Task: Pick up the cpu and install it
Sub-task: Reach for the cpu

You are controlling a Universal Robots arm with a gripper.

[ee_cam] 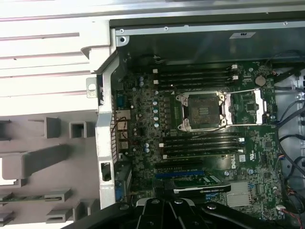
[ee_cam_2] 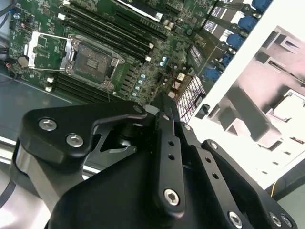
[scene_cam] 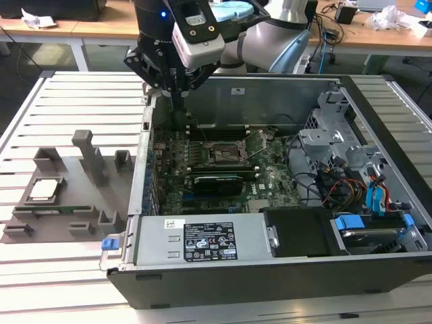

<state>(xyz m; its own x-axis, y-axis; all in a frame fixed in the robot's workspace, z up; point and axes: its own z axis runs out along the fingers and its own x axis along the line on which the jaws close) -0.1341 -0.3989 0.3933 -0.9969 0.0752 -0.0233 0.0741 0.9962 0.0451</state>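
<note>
Not yet lifted: cpu (scene_cam: 42, 190) outside the computer case (scene_cam: 270, 283), claw (scene_cam: 177, 101) empty above its rim

Set in a workshop, with cluttered wooden desks (scene_cam: 378, 37) behind the case. Underneath the case, a white slatted table (scene_cam: 74, 101), level, keeping everything flat. Laid on its side with the panel off, presumably so that the green motherboard (ee_cam: 143, 119) faces straight up for an approach from above. Just beside the case, to the exterior view's left, a grey fixture plate (scene_cam: 74, 202) with raised blocks, likely there to hold parts at known spots. Over the case's far corner on that same side, the claw, pointing down, pinched together on nothing, apparently clear of the motherboard. Near the middle of the case, the socket (ee_cam: 204, 110), frame swung open and bed bare, seemingly ready to receive. Well outside the case, flat in a recess of the fixture plate, metal top up, far from the claw: the cpu
</note>
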